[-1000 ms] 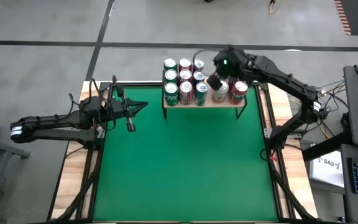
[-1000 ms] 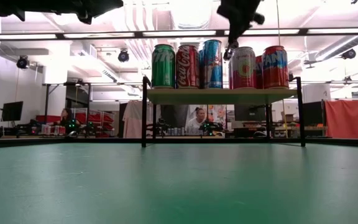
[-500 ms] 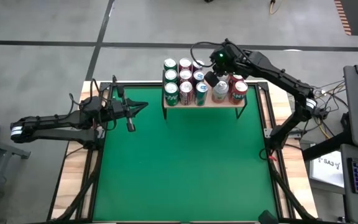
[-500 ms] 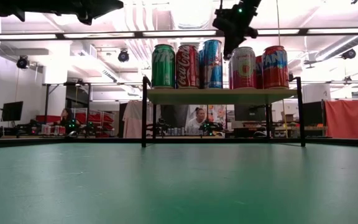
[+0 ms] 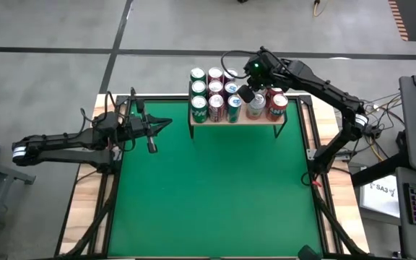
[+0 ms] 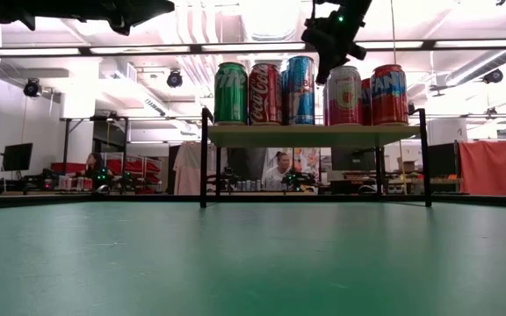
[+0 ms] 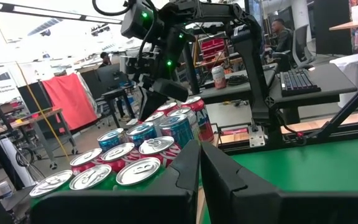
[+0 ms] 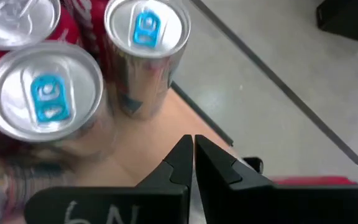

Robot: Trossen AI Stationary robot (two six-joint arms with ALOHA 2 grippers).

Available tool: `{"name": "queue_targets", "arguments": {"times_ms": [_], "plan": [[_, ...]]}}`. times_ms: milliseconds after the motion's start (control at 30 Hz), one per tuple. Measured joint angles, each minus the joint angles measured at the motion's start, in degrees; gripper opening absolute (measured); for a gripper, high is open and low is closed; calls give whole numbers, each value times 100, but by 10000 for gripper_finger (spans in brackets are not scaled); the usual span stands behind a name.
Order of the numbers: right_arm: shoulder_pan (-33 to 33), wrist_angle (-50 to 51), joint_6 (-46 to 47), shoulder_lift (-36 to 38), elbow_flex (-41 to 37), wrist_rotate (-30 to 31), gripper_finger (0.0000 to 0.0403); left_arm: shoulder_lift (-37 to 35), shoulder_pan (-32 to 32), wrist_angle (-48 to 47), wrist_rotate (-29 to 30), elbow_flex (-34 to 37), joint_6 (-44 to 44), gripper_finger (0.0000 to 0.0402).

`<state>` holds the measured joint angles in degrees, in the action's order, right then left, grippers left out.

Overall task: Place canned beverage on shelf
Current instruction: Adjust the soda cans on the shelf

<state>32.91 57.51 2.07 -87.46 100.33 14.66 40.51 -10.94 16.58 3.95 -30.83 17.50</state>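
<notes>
Your right pincer (image 5: 245, 92) hangs over the shelf (image 5: 237, 120) with its tips pressed shut and nothing between them. The cans (image 5: 215, 94) stand right under and beside it, packed in upright rows on the board, so nearly every drink in view is already up there, probably squeezed tight to leave room. In the right wrist view, two blue-tabbed tops (image 8: 146, 28) sit just ahead of the tips and bare wood shows below them. Versus a second ago, the right pincer has come down a little over the shelf. Your left pincer (image 5: 166, 123), also shut and empty, is still parked well off to the side over the green counter (image 5: 215, 195).
</notes>
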Motion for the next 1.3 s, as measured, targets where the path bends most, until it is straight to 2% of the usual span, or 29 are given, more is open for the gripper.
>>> {"name": "queue_targets", "arguments": {"times_ms": [700, 900, 1300], "plan": [[-168, 384, 118, 24, 0, -313, 9, 0, -1, 6, 0, 0, 0, 0], [-431, 852, 423, 143, 247, -315, 9, 0, 0, 4, 0, 0, 0, 0], [-960, 1308, 841, 136, 238, -265, 9, 0, 0, 4, 0, 0, 0, 0]]}}
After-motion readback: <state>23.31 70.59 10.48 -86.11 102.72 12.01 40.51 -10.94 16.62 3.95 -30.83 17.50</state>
